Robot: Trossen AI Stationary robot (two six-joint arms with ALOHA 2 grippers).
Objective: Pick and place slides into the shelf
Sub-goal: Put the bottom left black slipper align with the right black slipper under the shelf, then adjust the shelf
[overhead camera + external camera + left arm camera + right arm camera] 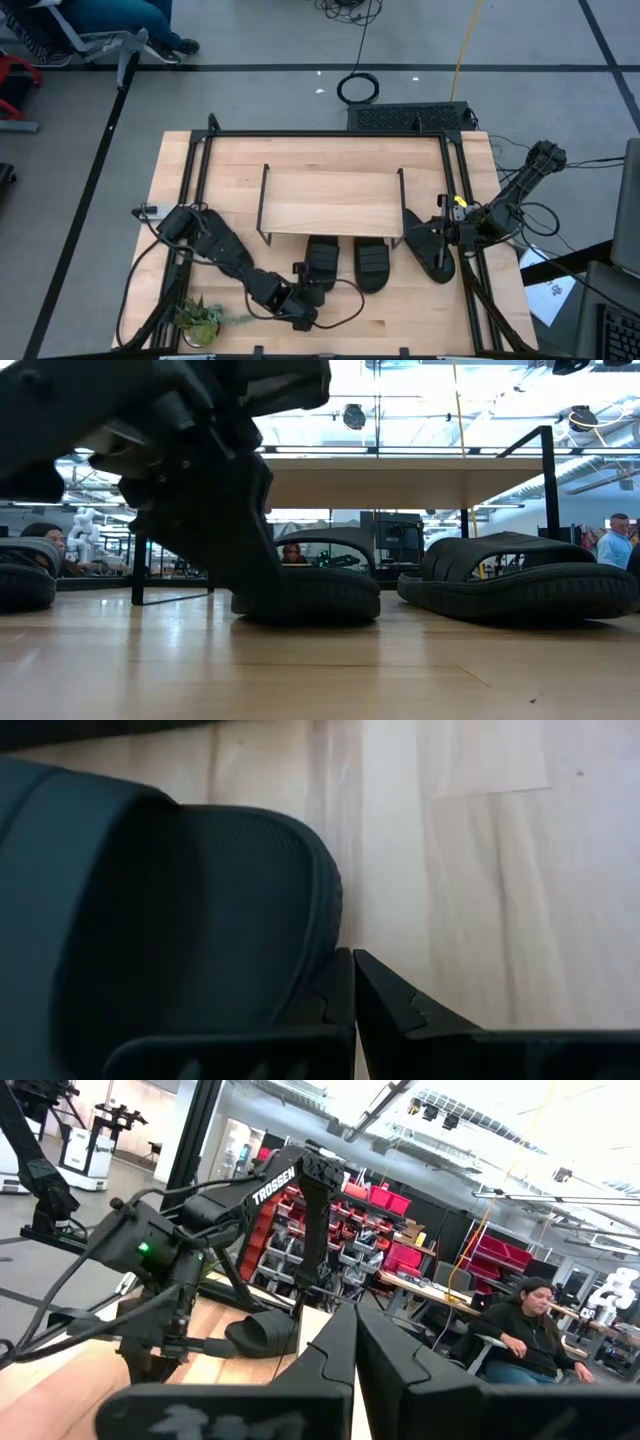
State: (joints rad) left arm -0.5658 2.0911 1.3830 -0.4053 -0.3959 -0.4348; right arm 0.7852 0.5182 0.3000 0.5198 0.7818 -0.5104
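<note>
Light wood bench (200,200) on a grey floor with cables trailing off the far side, so a pretty normal lab setup. From above, the shelf (330,200) sits mid-bench, with two slides poking out from under its near edge: one slide (322,262) and a second slide (372,266), both with their long axis running from the shelf toward the near edge. A third slide (434,250) lies by the shelf's right leg. The left gripper (306,300) is at the heel of that first slide, so the left arm is clearly the closer one; the shelf lies straight ahead along the slide's length.

Low view: the dark arm fills the left side, coming down against the slide's heel (310,592); the shelf plank (400,480) hangs above.

Left wrist view: the gripper (354,982) is pressed together, pinching nothing, tips touching the slide's rim (325,900).

Right wrist view: the right gripper (356,1342) is also pressed together, empty, parked by the third slide.
</note>
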